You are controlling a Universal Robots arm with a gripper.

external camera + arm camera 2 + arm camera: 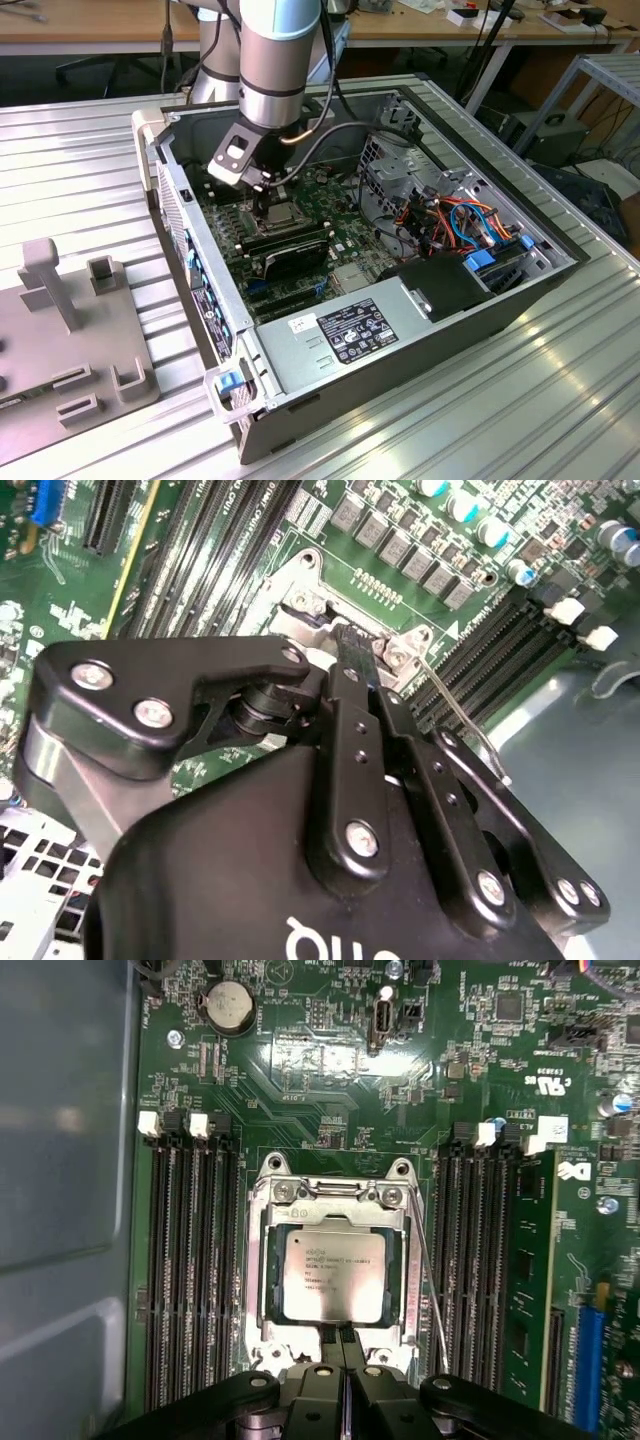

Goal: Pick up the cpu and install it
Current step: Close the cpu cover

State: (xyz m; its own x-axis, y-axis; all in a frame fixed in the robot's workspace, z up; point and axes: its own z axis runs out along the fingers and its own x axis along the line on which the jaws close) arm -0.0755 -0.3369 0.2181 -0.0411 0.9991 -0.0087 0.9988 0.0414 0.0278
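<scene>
1. Arm position. In the exterior view the arm [275,60] reaches down into the open computer case [470,300], which lies on its side on the ribbed metal table [500,420]. The gripper [266,203] hangs low over the motherboard [345,235], in the far part of the case towards the exterior view's left.

2. Jaw state. In both wrist views the two black fingers [330,1342] are pressed together with no gap between them and nothing held (the tips meet in a single seam). The gripper [340,1338] points at the edge of the socket frame [262,1260]. Whether the tips touch the frame cannot be told.

3. Location of the cpu. The cpu [333,1275] lies flat and square inside the socket frame, silver top facing up, just beside the fingertips. In the exterior view the cpu [284,213] shows just to the right of the gripper's fingers.

4. Surroundings.
- A thin wire lever [430,1290] runs along one side of the socket.
- Black memory slots [190,1280] flank the socket on both sides.
- In the second wrist view the gripper [352,640] hides most of the socket.
- A grey fixture [60,330] stands on the table at the exterior view's left, well apart from the case.
</scene>
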